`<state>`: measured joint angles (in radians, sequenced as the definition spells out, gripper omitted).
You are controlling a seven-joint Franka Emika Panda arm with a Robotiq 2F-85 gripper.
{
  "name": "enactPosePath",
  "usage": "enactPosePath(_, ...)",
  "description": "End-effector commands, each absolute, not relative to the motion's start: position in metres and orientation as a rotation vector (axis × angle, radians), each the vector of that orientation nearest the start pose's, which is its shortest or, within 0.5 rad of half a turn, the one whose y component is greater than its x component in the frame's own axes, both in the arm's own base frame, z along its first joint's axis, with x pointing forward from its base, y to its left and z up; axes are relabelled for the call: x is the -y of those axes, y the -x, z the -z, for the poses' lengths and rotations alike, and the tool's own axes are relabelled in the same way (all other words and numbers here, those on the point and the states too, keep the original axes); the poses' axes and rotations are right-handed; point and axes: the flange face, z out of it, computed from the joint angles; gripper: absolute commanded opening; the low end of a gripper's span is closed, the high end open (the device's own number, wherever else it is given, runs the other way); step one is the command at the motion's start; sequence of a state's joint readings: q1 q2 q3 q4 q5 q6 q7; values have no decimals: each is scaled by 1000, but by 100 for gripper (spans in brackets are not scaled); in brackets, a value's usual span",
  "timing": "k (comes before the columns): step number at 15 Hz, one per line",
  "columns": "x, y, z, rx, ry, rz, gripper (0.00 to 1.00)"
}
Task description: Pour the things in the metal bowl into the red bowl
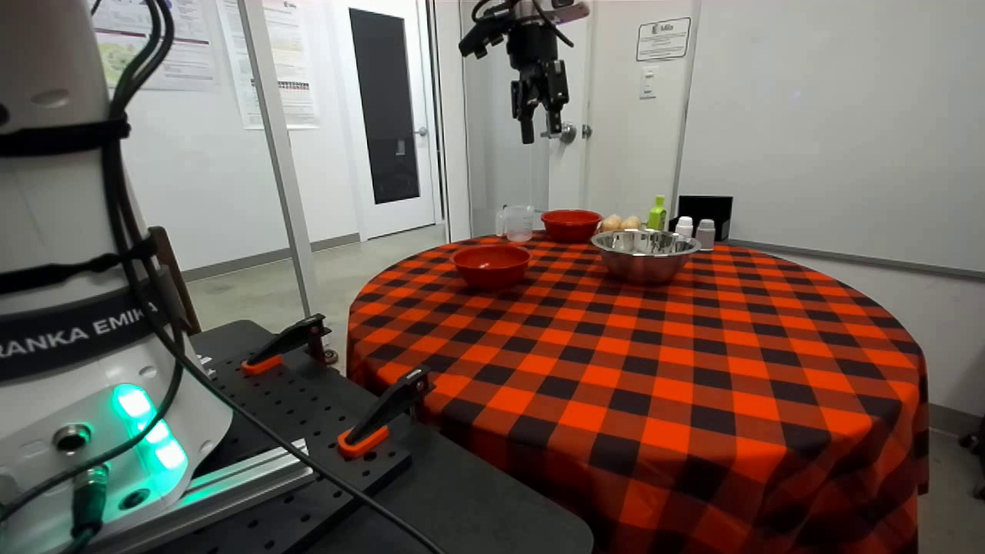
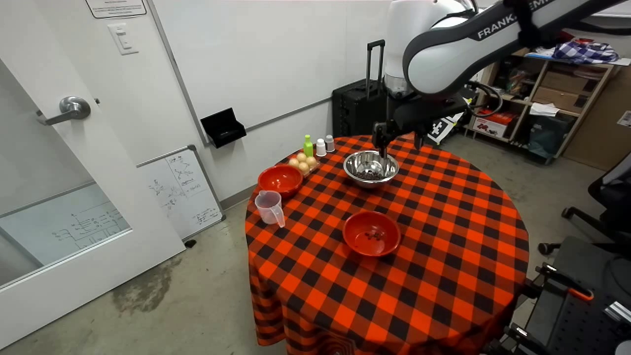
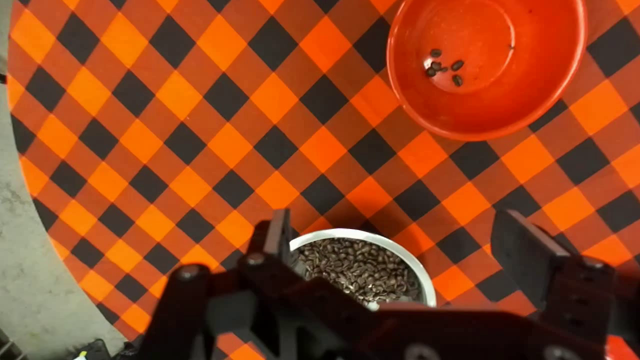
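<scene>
The shiny metal bowl (image 1: 645,265) stands upright on the checked tablecloth and also shows in the other exterior view (image 2: 367,183). In the wrist view its rim (image 3: 345,233) is partly hidden by the gripper. It holds many dark brown beans (image 3: 360,265). The dark red bowl (image 2: 372,249) stands apart from it and shows in an exterior view (image 1: 491,271) and the wrist view (image 3: 540,100). A few beans (image 3: 442,70) lie in it. My gripper (image 3: 392,215) is open and empty, fingers wide apart. It hangs well above the table in an exterior view (image 1: 541,131).
A brighter orange-red bowl (image 2: 280,177) stands with a clear measuring cup (image 2: 268,207) near the table's edge. Round pale egg-like things (image 2: 303,163), a green bottle (image 2: 308,148) and two small white and grey containers (image 2: 321,148) stand beyond the metal bowl.
</scene>
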<state>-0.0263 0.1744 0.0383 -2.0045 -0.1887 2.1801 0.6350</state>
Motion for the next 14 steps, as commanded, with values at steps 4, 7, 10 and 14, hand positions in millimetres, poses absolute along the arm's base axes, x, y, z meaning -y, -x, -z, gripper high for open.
enactPosePath(4,63,-612,-348,-1321,2942,40,100)
enactPosePath(7,87,-610,-330,-1550,2805,17,100)
enactPosePath(10,100,-614,-314,-1756,2658,38,100)
enactPosePath(14,107,-628,-290,-1860,2583,65,100)
